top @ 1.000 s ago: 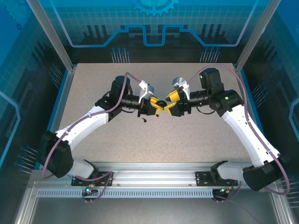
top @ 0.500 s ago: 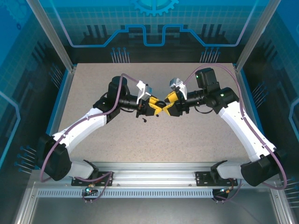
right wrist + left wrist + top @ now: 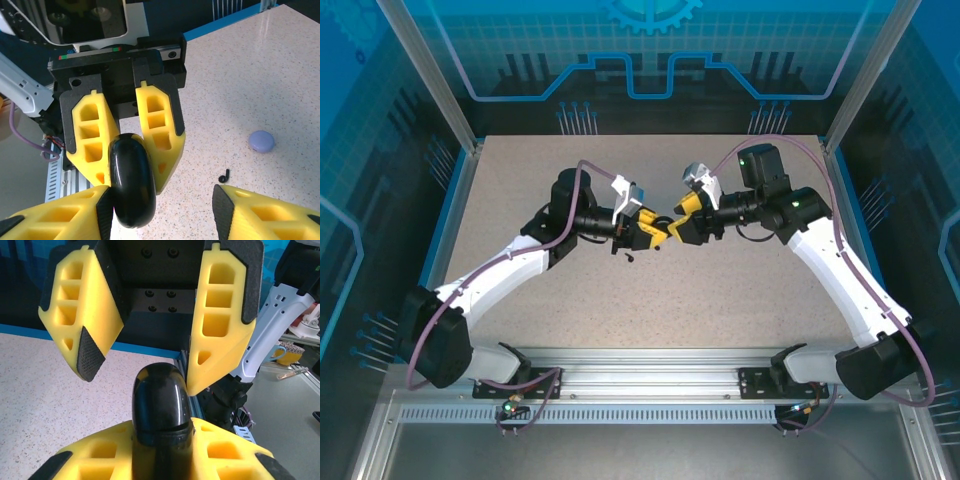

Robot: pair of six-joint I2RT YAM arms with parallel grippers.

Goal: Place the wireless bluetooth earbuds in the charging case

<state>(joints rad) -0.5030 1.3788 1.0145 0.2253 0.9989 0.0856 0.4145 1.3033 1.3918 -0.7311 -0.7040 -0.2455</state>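
My left gripper [image 3: 656,232] is shut on a glossy black charging case [image 3: 161,410], which stands up between its yellow fingers [image 3: 227,452]. In mid-air above the table's middle, my right gripper [image 3: 676,228] faces it, open. In the right wrist view the case [image 3: 131,180] lies against the right gripper's left pad [image 3: 104,207], and the other pad [image 3: 223,206] stands well apart. The right gripper [image 3: 162,205] is not closed on anything. Two tiny black stemmed earbuds lie on the table below the grippers [image 3: 630,258].
A pale lavender round case [image 3: 261,141] rests shut on the speckled table [image 3: 720,300], beyond the earbuds. Blue-edged walls [image 3: 455,200] border the table, and a metal rail [image 3: 650,370] runs along the near edge by the arm bases.
Both arms have barely moved, with the grippers still face to face. The case stays in the left gripper and the earbuds have not moved.
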